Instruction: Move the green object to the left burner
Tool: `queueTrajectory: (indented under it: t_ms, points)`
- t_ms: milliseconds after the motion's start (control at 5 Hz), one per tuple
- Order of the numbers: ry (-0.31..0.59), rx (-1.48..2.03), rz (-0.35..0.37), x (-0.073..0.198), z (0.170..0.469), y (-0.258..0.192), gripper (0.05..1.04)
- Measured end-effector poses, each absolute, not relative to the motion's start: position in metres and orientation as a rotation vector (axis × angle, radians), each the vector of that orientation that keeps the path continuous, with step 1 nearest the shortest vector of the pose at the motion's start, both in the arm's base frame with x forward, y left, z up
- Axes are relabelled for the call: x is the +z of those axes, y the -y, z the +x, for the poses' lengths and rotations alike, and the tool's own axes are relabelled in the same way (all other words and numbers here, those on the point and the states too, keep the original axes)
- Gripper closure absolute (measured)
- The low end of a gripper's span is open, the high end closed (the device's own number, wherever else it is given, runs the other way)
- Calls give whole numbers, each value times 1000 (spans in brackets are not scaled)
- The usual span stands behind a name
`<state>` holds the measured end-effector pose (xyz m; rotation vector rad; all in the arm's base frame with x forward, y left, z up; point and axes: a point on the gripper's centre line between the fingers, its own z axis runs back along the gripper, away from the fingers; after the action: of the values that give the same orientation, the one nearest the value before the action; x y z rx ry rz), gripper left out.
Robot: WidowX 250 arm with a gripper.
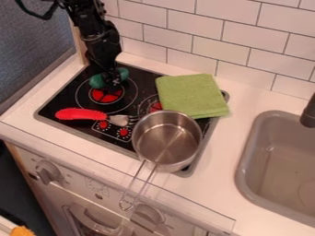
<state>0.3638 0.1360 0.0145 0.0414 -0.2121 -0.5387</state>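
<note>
Camera view: your arm enters at the upper left, black and jointed, with the hand (113, 85) hanging down over the left burner (105, 97). The green object (96, 81) is right at the hand, over the back part of that burner's ring. You can't tell whether the hand is clamped on it or apart, nor whether the object touches the glass.

Textures and shapes: you have a glossy black stovetop (60, 99) with red burner centres, set in a smooth white desk (220, 162). Folded cloth (190, 95), light green, nubby and squarish, on the stovetop's back right. Round steel pot (167, 138), brushed sheen, its looped wire handle jutting past the desk's front edge. Utensil (81, 115) left of the pot: ribbed red grip, metal head with tines. Matte grey sink (251, 148) at right, rounded corners; behind, glazed white brick-shaped tiles (194, 25).

Green object up close: deep bluish green, elongated, bulging rounded ends, smooth-looking. It lies slantwise, with its middle partly hidden behind the hand.
</note>
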Motion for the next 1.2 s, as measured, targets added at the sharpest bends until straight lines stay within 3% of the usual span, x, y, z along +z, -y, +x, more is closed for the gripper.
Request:
queueTrajectory:
  t_ms: [400,1200]
  points:
    - [219,-543,47,21,360,-128,83]
    - [355,-579,117,105,342,-111,83]
